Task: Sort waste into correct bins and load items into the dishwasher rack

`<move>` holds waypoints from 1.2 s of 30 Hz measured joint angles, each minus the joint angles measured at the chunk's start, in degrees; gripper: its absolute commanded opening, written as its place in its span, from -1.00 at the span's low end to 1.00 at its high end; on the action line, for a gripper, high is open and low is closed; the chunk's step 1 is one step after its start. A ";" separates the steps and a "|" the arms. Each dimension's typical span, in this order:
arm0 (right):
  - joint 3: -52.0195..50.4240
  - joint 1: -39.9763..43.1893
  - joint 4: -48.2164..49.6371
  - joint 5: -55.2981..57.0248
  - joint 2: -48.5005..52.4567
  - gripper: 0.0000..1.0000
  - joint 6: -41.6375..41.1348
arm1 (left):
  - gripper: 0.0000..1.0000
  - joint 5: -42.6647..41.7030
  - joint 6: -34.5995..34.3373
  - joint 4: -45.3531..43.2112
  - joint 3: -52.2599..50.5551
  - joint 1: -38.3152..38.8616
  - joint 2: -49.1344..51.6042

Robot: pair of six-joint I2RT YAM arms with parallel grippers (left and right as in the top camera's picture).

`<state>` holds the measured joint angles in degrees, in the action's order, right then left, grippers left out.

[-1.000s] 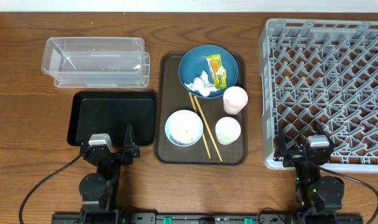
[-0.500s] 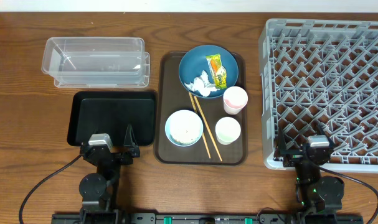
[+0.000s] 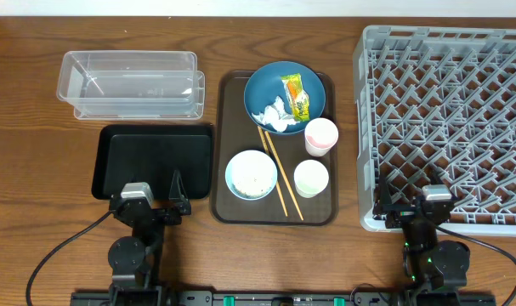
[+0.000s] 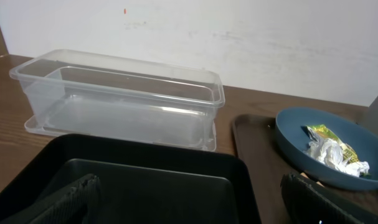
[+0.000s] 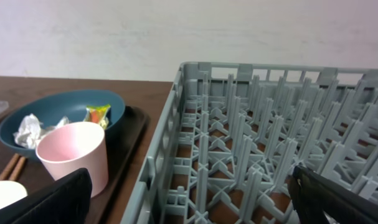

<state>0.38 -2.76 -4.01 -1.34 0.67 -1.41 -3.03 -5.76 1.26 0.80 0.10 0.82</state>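
On the dark blue plate (image 3: 270, 85) lie a snack wrapper (image 3: 297, 96) and crumpled tissue (image 3: 273, 116). Near it stand a pinkish cup (image 3: 320, 136), a greenish cup (image 3: 311, 178) and a light blue bowl (image 3: 230, 170) holding rice (image 3: 252, 176), with chopsticks (image 3: 279, 174) between them. To the left sit the clear tub (image 3: 130, 83) and the black tray (image 3: 151, 153). The grey rack (image 3: 449, 110) fills the right. My left gripper (image 3: 151, 192) (image 4: 189, 190) is open over the black tray's near edge. My right gripper (image 3: 409, 197) (image 5: 189, 180) is open at the rack's near left corner.
A brown serving tray (image 3: 232, 102) carries the plate, bowl, cups and chopsticks. A white wall backs the wooden table (image 3: 36, 170). The rack's left wall (image 5: 167, 149) rises beside the pinkish cup (image 5: 73, 155).
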 measured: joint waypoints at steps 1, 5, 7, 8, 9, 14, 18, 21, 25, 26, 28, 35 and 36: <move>0.00 0.00 0.00 -0.04 0.02 0.99 -0.52 | 0.89 -0.02 -0.09 0.00 0.00 0.00 0.17; 0.02 0.00 -0.04 -0.20 0.02 0.99 -1.33 | 0.89 -0.04 -0.72 1.14 0.48 0.00 2.16; 0.39 0.00 -0.90 -0.17 0.02 0.98 -1.36 | 0.89 -0.07 -0.94 4.09 2.03 0.00 4.15; 1.03 0.00 -2.01 -0.17 0.02 0.98 -1.33 | 0.89 -0.07 -1.09 5.40 2.60 0.00 5.25; 1.64 0.00 -3.26 -0.17 0.07 0.98 -1.20 | 0.89 -0.07 -1.14 6.34 2.97 0.00 6.23; 8.02 0.00 -11.34 0.61 2.75 0.99 -0.92 | 0.89 -0.09 -1.57 9.01 8.61 0.00 14.88; 15.26 0.00 -14.99 1.95 9.35 0.98 -0.90 | 0.89 -0.13 -1.75 11.85 17.49 0.00 23.19; 20.70 0.00 -17.62 2.45 15.37 0.99 -0.90 | 0.90 -0.26 -1.75 15.98 23.76 0.00 29.16; 29.35 0.00 -23.89 2.54 25.49 0.98 -0.92 | 0.89 -0.87 -1.75 25.53 31.76 0.00 37.11; 31.95 0.00 -26.71 2.54 28.33 0.98 -0.98 | 0.89 -1.03 -1.75 27.41 33.14 0.00 38.58; 36.24 0.00 -30.97 2.51 33.11 0.98 -0.98 | 0.89 -1.66 -1.75 31.45 36.48 0.00 41.79; 48.02 0.00 -43.19 1.25 45.13 0.98 -1.01 | 0.89 -7.02 -1.77 42.56 46.99 0.00 47.21; 48.92 0.00 -43.58 1.05 46.07 0.98 -1.01 | 0.89 -7.41 -1.77 43.67 47.63 0.00 47.17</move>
<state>49.30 -2.76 -47.59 -0.30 46.74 -2.42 -10.44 -7.53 44.93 48.42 0.10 47.99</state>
